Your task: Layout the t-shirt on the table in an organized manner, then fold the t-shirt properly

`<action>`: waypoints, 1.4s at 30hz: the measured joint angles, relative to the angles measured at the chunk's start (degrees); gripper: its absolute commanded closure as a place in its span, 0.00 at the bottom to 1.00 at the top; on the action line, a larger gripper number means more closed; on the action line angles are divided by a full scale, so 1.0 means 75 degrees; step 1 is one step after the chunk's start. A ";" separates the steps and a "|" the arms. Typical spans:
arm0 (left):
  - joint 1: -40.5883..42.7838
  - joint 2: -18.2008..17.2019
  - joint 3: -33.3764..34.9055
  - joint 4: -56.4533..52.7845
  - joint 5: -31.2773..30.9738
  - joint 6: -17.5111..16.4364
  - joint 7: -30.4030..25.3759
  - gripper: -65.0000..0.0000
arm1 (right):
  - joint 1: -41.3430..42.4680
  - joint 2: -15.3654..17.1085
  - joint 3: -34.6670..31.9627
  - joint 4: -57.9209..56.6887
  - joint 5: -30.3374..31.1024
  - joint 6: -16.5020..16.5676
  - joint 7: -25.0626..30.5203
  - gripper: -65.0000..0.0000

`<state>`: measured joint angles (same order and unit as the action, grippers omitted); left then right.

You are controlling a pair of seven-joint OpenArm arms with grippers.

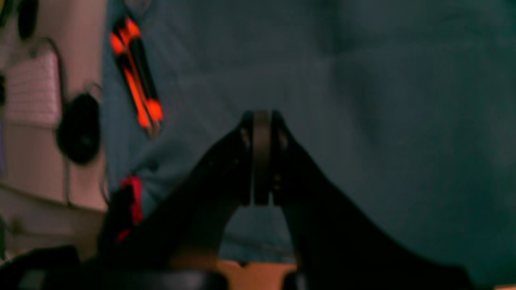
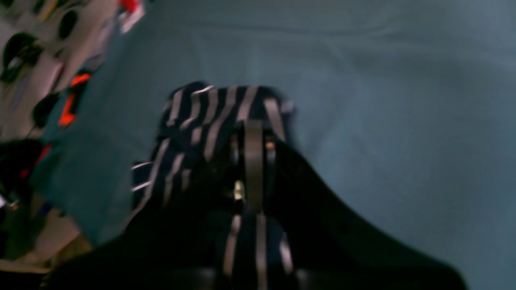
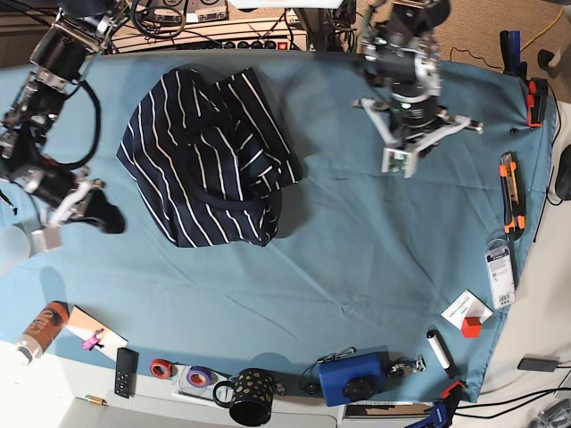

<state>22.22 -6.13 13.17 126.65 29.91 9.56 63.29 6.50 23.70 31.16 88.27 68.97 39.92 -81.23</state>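
**Lot: one striped shirt, heaped and unfolded, with two empty grippers attending**

Item, the large dark navy cloth t-shirt with thin white stripes (image 3: 183, 169): you are finding it lying in a crumpled, doubled-over heap in the upper left of the base view. It is resting on the wide table covered in teal-blue cloth (image 3: 357, 285).

Item, the black left gripper (image 1: 262, 117): it is hovering over bare cloth, its jaws closed together and holding nothing.

Item, the black right gripper (image 2: 258, 127): its jaws are also closed together and gripping nothing; the base view is showing it left of the heap.

Handling: you are probably dealing with light, soft, limp fabric, hardly fragile, that will be sagging and creasing wherever it lacks support. For spreading, you should be opening both grippers and seeking single-layer edges: the heap's lower rim and the flap at its upper right look likeliest. A pinch through several layers would be dragging the whole bundle.

Obscured: the folds are leaving the neckline visible, but you cannot be sure which edges are sleeves or hem. In the right wrist view, the dark fingers are covering part of the shirt, and its lower portion is running out of frame. The left wrist view is dim and blurred.
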 measured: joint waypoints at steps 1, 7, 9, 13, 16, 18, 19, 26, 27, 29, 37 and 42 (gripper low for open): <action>0.0067 0.0009 -0.0268 0.0000 -0.0364 -0.0154 0.0015 1.00 | -0.0003 0.0079 0.0169 0.0000 0.0006 0.0000 -0.0003 1.00; 0.0568 0.0052 -0.1647 0.0000 -0.1798 -0.0921 0.0026 1.00 | -0.0819 0.0726 0.0507 0.0026 -0.0131 0.0000 0.0032 1.00; 0.0813 0.0052 -0.2046 0.0000 -0.1795 -0.1075 0.0055 1.00 | -0.1346 0.0880 0.0487 0.0041 -0.0181 0.0000 0.0015 1.00; 0.1233 0.0055 -0.2754 0.0000 -0.2439 -0.1635 0.0076 1.00 | -0.2369 0.0991 0.0495 0.0577 -0.0073 -0.0006 0.0003 1.00; 0.1518 0.0061 -0.3188 0.0000 -0.3118 -0.1929 0.0146 1.00 | -0.3124 0.0994 0.0484 0.1294 0.0221 0.0009 0.0073 1.00; 0.1708 0.0058 -0.3483 0.0000 -0.3372 -0.2130 0.0294 1.00 | -0.3652 0.1000 0.0484 0.1749 0.0163 0.0003 0.0050 1.00; 0.1816 0.0061 -0.3646 0.0000 -0.3456 -0.2183 0.0309 1.00 | -0.3926 0.0994 0.0487 0.1961 0.0163 0.0003 0.0047 1.00; 0.2760 0.0061 -0.4762 0.0000 -0.4575 -0.2687 0.0143 1.00 | -0.5517 0.0810 0.0481 0.2611 0.0195 0.0000 0.0061 1.00; 0.2900 0.0064 -0.4870 0.0000 -0.4625 -0.2690 0.0032 1.00 | -0.5712 0.0787 0.0481 0.2600 0.0198 0.0003 0.0052 1.00; 0.3185 0.0079 -0.5047 -0.0003 -0.4677 -0.2687 -0.0268 1.00 | -0.6082 0.0682 0.0481 0.2600 0.0265 0.0000 0.0070 1.00; 0.4071 0.0076 -0.5103 -0.0385 -0.4736 -0.2713 -0.0434 1.00 | -0.7399 -0.0251 0.0475 0.2597 0.0192 0.0000 0.0087 1.00; 0.4290 0.0073 -0.5109 -0.1014 -0.4980 -0.2722 -0.0723 1.00 | -0.7685 -0.0580 0.0437 0.2352 -0.0851 0.0009 0.0125 1.00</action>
<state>54.39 -5.58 -25.15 119.04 -7.44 -10.85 57.87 -51.13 19.35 34.44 105.91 62.59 39.99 -80.29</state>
